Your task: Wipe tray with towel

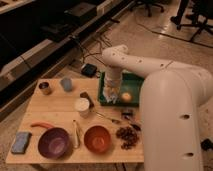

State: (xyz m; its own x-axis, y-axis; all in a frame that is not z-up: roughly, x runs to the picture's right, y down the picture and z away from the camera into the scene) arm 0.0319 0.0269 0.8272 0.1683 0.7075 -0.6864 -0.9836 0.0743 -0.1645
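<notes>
On wooden table (57,110), far-right corner: gripper (111,98) pressed together, seemingly pinching towel (112,89), over tray (135,80) left end; unwiped length rightward.

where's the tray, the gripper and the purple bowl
tray (133,82): camera view, bare green floor near its far rim
gripper (111,95): camera view, between its jaws, low over the tray's left half
purple bowl (54,142): camera view, its inside

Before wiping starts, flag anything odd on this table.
The towel hangs pinched in the end effector, over the tray's left end. A round orange thing sits in the tray. Dark lumps lie loose near the table's front edge.
</notes>
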